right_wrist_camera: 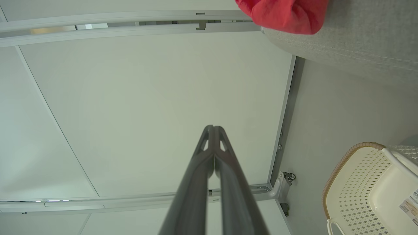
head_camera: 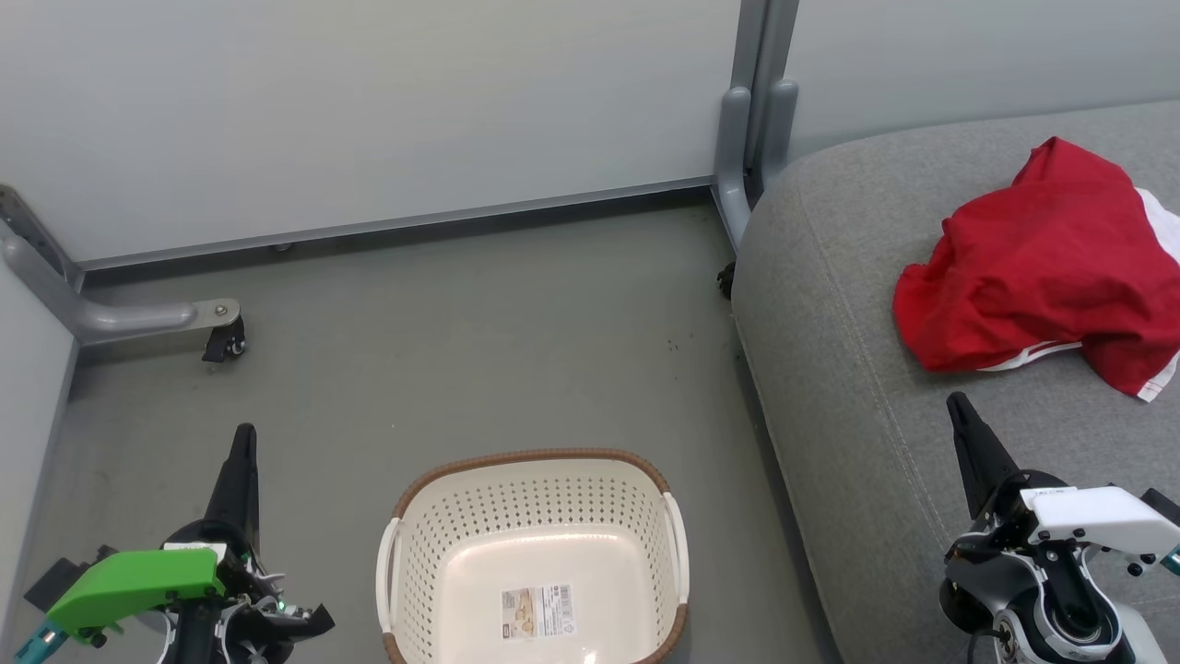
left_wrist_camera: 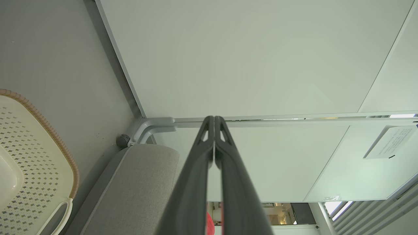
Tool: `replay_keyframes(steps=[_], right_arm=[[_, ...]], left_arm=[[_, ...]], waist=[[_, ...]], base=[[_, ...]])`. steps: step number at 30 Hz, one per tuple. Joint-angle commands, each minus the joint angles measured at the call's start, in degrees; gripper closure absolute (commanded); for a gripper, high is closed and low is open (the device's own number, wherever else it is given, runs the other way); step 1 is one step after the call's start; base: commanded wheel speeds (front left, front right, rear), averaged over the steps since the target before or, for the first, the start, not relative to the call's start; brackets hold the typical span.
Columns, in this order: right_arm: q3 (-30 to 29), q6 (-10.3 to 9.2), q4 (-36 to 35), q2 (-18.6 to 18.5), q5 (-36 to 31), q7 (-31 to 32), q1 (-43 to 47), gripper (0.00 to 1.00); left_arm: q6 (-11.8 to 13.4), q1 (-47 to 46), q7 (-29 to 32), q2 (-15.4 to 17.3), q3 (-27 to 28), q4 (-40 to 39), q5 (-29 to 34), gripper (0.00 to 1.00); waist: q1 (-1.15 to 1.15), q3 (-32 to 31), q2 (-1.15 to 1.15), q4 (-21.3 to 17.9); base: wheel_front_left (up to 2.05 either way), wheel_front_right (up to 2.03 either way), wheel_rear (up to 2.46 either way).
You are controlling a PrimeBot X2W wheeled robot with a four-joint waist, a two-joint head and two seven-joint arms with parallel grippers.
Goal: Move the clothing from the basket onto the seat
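Note:
The red clothing lies crumpled on the light grey seat at the right, white trim showing at its edges. On the floor at bottom centre stands the cream basket with a brown rim, holding nothing but a label sticker. My left gripper is shut, left of the basket, fingers pointing up the view. Over the seat's front part my right gripper is shut, just below the clothing and apart from it. In the wrist views, the left gripper and right gripper show fingers pressed together with nothing between. The clothing sits on the seat.
Pale partition panels stand behind the grey floor. Grey metal feet with casters sit at the left, and a post rises beside the seat's far corner. The basket and seat corner show in the left wrist view.

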Motion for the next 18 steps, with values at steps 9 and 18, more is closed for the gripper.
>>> replay_keyframes(steps=[9, 18], right_arm=[[-0.16, 0.02, 0.13, -0.04, -0.29, 0.2, -0.34, 1.0], [-0.23, 0.02, 0.13, -0.02, -0.38, 0.28, -0.34, 1.0]], left_arm=[[-0.29, -0.76, 0.25, 0.11, 0.38, 0.06, 0.4, 1.0], [-0.29, -0.77, 0.33, 0.07, 0.44, 0.07, 0.49, 1.0]], waist=[[0.0, 0.0, 0.0, 0.0], [0.0, 0.0, 0.0, 0.0]], base=[[0.0, 0.0, 0.0], [0.0, 0.0, 0.0]])
